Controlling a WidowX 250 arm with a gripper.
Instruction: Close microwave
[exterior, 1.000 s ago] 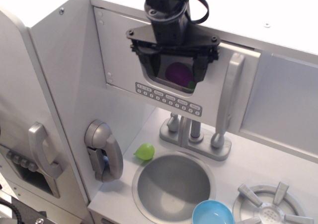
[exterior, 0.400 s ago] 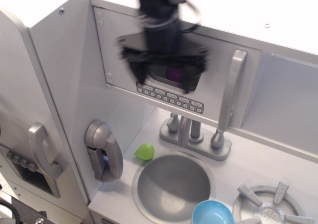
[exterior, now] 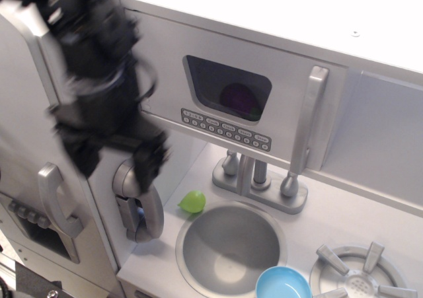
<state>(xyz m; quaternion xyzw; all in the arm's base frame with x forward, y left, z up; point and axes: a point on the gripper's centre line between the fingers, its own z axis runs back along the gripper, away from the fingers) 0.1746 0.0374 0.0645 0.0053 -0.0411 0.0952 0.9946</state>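
The microwave [exterior: 264,67] is a light grey box at the top centre. Its door lies flush with the cabinet front and looks shut. The door has a dark rounded window [exterior: 228,88] with a purple thing behind it, a row of small buttons [exterior: 226,128] and a long vertical silver handle [exterior: 306,121]. My black gripper [exterior: 117,159] is blurred with motion at the left, well clear of the door, in front of the side wall. Its fingers [exterior: 151,160] point down and appear spread with nothing between them.
A grey toy phone [exterior: 137,202] hangs on the left wall just under the gripper. Below the microwave are a silver tap [exterior: 259,179], a round sink [exterior: 230,248], a small green ball [exterior: 193,201], a blue bowl [exterior: 283,285] and a burner [exterior: 360,278].
The gripper left the microwave door and swung down and to the left. The door, slightly ajar one second ago, now lies flush. The window is uncovered.
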